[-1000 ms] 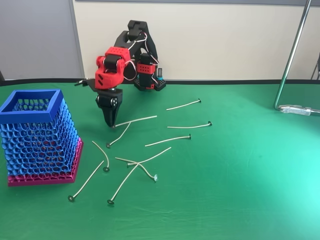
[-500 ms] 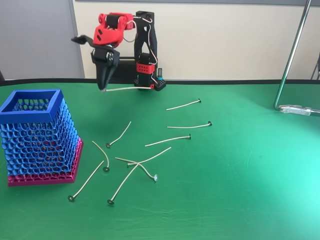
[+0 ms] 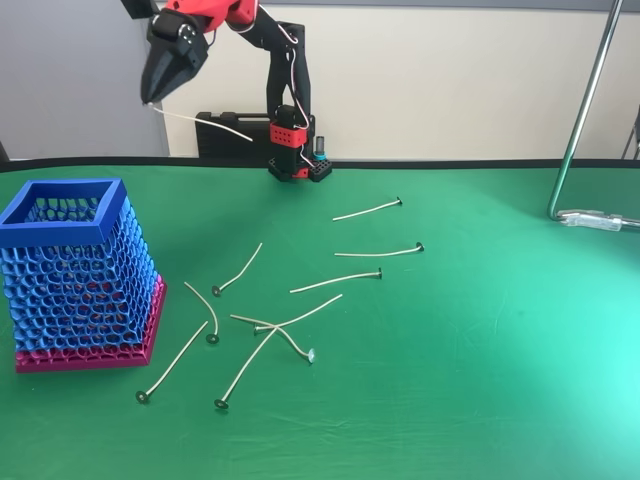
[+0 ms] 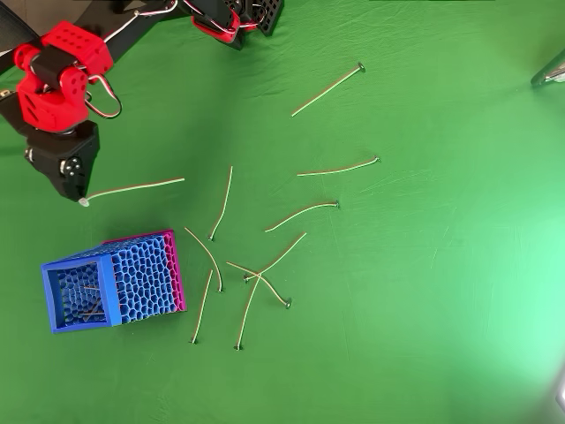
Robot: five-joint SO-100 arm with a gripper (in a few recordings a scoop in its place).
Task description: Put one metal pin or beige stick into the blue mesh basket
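Green cloth covers the whole table (image 3: 520, 380), with a pale wall behind it in the fixed view. On its left side stands the tall square blue honeycomb-mesh basket with a solid blue rim and magenta base (image 3: 78, 275), widening downwards; in the overhead view it sits at lower left (image 4: 115, 281), and a few thin sticks can be made out inside it.

Next in size is the red and black robot arm (image 3: 280, 90), mounted on a small base at the back edge of the table and reaching up and to the left. Its dark two-finger gripper (image 3: 152, 98) hangs high in the air, tips pointing down, above and behind the basket; from overhead it lies just above the basket in the picture (image 4: 79, 196). The tips are pinched together on one end of a thin, slightly curved beige stick (image 3: 205, 124), which juts out to the right, clear of the table (image 4: 134, 187).

A bent chrome tube stand (image 3: 585, 120) rises at the right edge.

Scattered on the cloth right of the basket are nine more thin beige sticks with tiny dark round heads (image 3: 336, 282), some lying apart, several crossing near the middle (image 4: 256, 276).
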